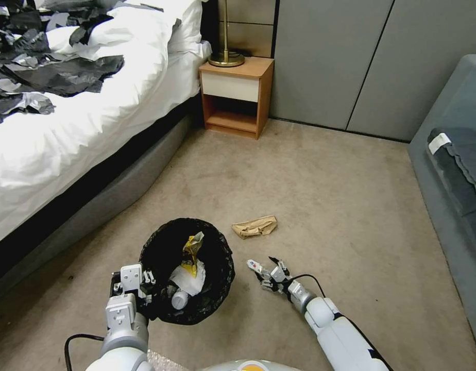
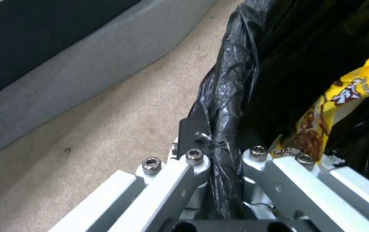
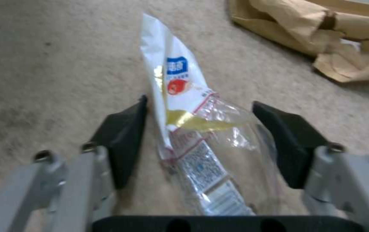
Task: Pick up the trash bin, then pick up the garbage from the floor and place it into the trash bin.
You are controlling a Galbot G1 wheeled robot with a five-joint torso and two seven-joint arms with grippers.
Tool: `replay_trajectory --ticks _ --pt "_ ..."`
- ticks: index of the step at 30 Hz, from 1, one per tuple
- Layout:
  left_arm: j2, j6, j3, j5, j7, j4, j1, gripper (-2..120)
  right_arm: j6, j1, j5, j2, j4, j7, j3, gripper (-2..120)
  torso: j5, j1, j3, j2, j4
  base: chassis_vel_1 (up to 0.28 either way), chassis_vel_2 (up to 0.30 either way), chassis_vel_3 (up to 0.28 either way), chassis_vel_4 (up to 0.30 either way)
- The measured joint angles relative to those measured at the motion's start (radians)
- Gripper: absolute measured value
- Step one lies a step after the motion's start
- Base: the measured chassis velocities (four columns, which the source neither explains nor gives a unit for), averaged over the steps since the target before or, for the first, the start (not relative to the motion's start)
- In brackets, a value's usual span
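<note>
On the floor (image 1: 310, 175), wrapper (image 3: 180, 96) between right gripper (image 3: 199, 129) fingers (image 3: 124, 135)

The right tool (image 3: 199, 129) sits low over the floor (image 3: 55, 58), its two black pads (image 3: 124, 138) spread wide apart. Between them lies a clear plastic wrapper (image 3: 189, 109), white at its pointed end with a blue label and a red spot, printed text nearer the tool. Its clear side reaches the right pad; there's carpet showing only between it and the left pad. Just beyond the wrapper's tip, off to one side, a crumpled brown paper bag (image 3: 322, 42) rests on the carpet, apart from the wrapper.
</note>
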State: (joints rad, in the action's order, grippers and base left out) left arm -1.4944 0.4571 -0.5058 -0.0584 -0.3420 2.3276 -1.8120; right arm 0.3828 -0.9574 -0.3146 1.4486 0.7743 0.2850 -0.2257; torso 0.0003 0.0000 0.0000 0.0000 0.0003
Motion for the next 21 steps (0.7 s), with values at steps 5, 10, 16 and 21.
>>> replay_trajectory --ticks 5,10,16,21 --pt "0.001 -0.003 -0.001 -0.001 0.000 0.003 -0.003 1 0.000 -0.006 -0.001 0.006 0.001 -0.006 0.006 44 -0.0002 0.000 0.000 0.000 -0.0003 0.000 0.000 0.000 0.000" --pt "0.004 -0.003 -0.002 -0.003 0.000 0.005 -0.004 1 0.000 -0.012 -0.002 0.010 0.005 -0.011 0.006 28 0.0001 0.000 0.000 0.000 0.0001 0.000 0.000 0.000 0.000" --pt "0.006 -0.003 0.001 -0.003 0.000 0.007 -0.002 1 -0.001 -0.018 0.003 0.000 0.019 -0.016 -0.002 3 -0.0003 0.000 0.000 0.000 -0.0003 0.000 0.000 0.000 0.000" --pt "0.008 -0.002 0.002 -0.003 -0.001 0.008 0.001 1 0.002 -0.033 0.030 -0.013 0.070 -0.025 -0.007 0 -0.0002 0.000 0.000 0.000 -0.0003 0.000 0.000 0.000 0.000"
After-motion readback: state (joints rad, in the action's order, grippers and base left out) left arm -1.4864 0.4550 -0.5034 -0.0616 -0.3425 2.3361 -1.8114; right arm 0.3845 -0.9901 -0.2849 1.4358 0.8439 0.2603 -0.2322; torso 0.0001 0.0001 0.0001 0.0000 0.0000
